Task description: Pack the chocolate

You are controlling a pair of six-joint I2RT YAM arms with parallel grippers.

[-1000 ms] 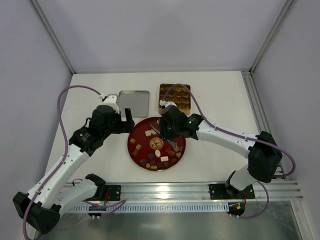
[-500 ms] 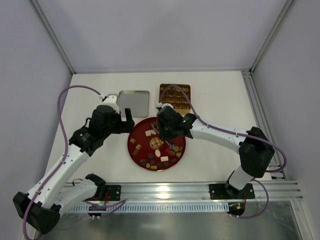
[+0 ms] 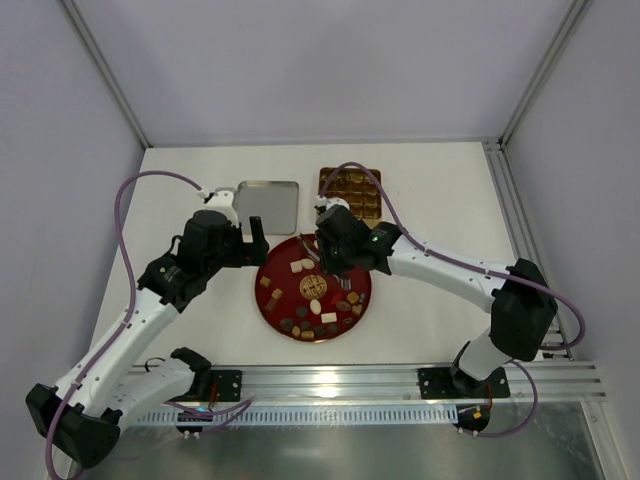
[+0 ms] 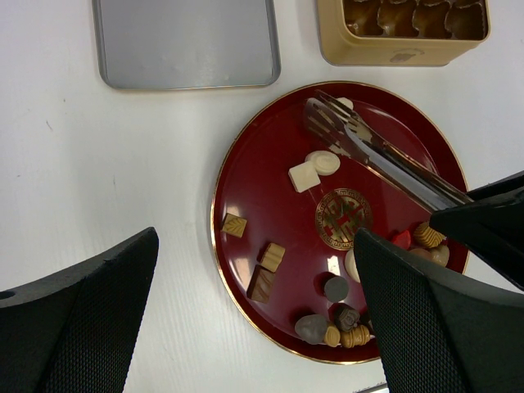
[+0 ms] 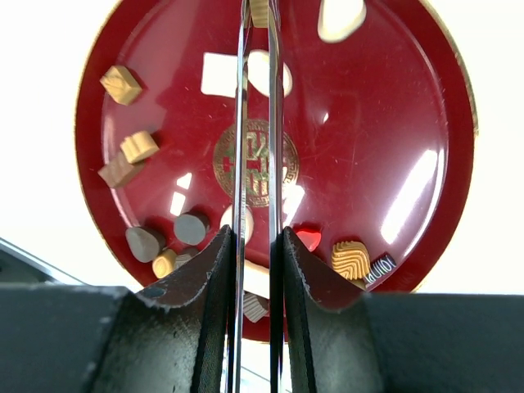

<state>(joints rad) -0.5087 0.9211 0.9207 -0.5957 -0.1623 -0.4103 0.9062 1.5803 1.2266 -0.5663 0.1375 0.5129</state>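
While you look down from the top camera, your right gripper [image 3: 335,252] sits over the far half of the round red plate [image 4: 270,205], and its fingers [image 5: 214,270] are pressed in on a pair of metal tongs [image 5: 244,123]. The two blades run nearly parallel with only a thin slit between them, reaching toward the plate's far rim. A ribbed light-brown piece [image 5: 259,10] shows right at the tips, but you cannot tell whether it is pinched or simply lies beneath them.

Your left gripper [image 3: 255,232] hovers at the plate's left edge with its fingers spread wide and nothing between them.

The chocolate [image 4: 304,176] lies scattered on the plate: a cream square and a cream oval close together near the tongs' tips, tan blocks on the left side, and a cluster of grey-brown, dark and tan pieces along the near rim.

Beyond the plate, the square gold tin [image 4: 393,49] stands on the white table [image 4: 82,164], just beside the plate's far rim. A shallow silver tray [image 4: 184,41] lies to the tin's left, apart from the plate.
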